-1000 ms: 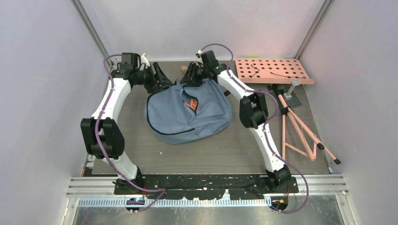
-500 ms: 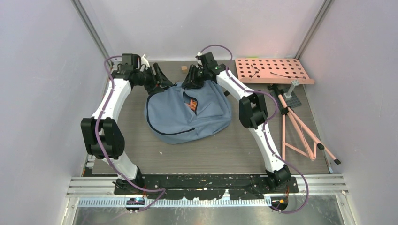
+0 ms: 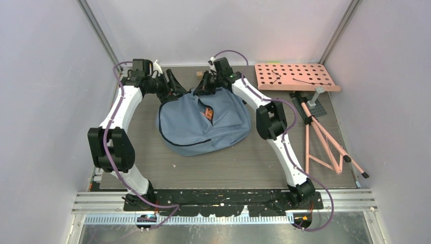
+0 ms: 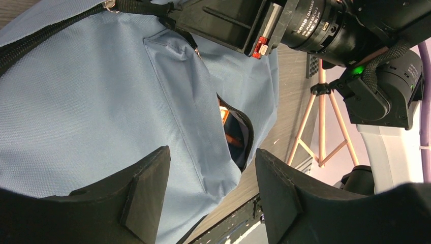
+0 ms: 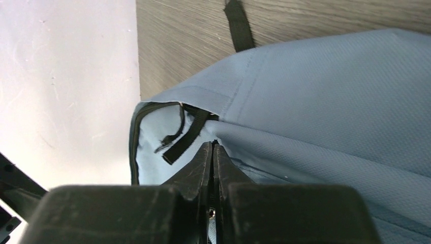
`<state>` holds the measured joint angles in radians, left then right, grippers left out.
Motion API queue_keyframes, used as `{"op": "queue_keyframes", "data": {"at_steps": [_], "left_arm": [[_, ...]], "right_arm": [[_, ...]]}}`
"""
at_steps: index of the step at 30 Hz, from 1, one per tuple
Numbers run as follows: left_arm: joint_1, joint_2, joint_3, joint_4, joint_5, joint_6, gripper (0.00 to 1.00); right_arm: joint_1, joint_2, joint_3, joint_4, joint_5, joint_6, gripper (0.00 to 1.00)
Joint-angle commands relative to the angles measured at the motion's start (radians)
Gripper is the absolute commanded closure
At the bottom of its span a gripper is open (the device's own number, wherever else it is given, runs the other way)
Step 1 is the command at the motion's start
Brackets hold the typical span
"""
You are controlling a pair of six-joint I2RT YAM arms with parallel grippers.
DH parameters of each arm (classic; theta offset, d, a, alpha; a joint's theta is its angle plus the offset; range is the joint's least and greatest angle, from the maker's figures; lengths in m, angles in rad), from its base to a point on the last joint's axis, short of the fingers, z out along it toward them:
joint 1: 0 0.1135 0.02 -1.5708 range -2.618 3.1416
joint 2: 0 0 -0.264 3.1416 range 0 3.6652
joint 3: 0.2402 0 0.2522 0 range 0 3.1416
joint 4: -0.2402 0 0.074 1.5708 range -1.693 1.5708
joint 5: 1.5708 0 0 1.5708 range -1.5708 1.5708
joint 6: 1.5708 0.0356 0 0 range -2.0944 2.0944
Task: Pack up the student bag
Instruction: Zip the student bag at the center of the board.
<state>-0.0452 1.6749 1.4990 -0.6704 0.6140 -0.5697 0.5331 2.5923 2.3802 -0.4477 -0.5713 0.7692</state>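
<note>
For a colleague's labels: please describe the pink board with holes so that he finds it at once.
Look at the grey wooden table. At its far right corner sits a flat salmon-pink board. Unlike the thin pink rods of the folded stand beside it, it is one wide panel full of round holes.

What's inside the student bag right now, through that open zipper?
Through the zipper gap in the student bag, a sliver of something orange shows against a dark interior. Fabric covers the rest, so what else is packed cannot be told.
</note>
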Motion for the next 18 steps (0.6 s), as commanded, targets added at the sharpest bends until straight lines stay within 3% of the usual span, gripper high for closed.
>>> {"op": "queue_keyframes", "data": {"at_steps": [1,18], "left_arm": [[0.007,-0.029,0.0,0.038,0.021,-0.012,0.36],[-0.005,0.122,0.048,0.128,0.049,-0.108,0.39]], "right_arm": [[0.008,-0.085,-0.025,0.129,-0.043,0.035,0.93],[0.008,-0.307,-0.275,0.233,-0.149,0.039,0.95]]}}
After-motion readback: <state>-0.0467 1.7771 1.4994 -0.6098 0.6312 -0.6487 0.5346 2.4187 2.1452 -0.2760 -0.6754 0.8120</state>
